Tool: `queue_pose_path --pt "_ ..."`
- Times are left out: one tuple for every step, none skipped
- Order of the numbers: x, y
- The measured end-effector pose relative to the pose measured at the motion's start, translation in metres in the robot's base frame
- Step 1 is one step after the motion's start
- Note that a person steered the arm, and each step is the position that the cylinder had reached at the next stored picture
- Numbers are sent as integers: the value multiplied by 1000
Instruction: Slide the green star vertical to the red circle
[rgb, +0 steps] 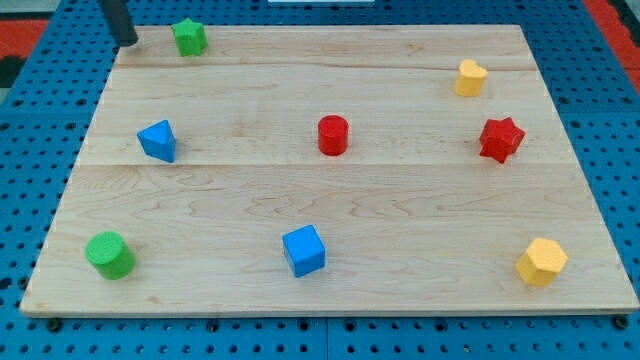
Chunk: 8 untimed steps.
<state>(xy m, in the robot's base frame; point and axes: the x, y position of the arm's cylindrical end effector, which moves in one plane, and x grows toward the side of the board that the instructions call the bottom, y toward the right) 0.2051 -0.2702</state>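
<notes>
One wooden board (330, 210) on blue pegboard (40, 100); my tip (128, 42) left of green star (189, 37); no jaws.

My tip (128, 42) sits left of the green star (189, 37) — red circle (333, 134) mid-board.

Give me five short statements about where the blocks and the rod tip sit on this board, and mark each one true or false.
1. My tip is at the view's left of the green star. True.
2. The green star sits directly above the red circle. False: it lies far toward the view's left, near the top left corner.
3. The blue cube is below the red circle in the view. True.
4. The red star is at the view's left of the red circle. False: it is at the right.
5. The green cylinder is near the bottom left corner. True.
</notes>
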Motion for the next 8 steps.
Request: queue_pose_path --pt "-8 73" --pt "29 168" --pt "72 255" --pt "28 227" --pt "-6 179" --pt "39 125" --pt "67 183" --pt "84 306"
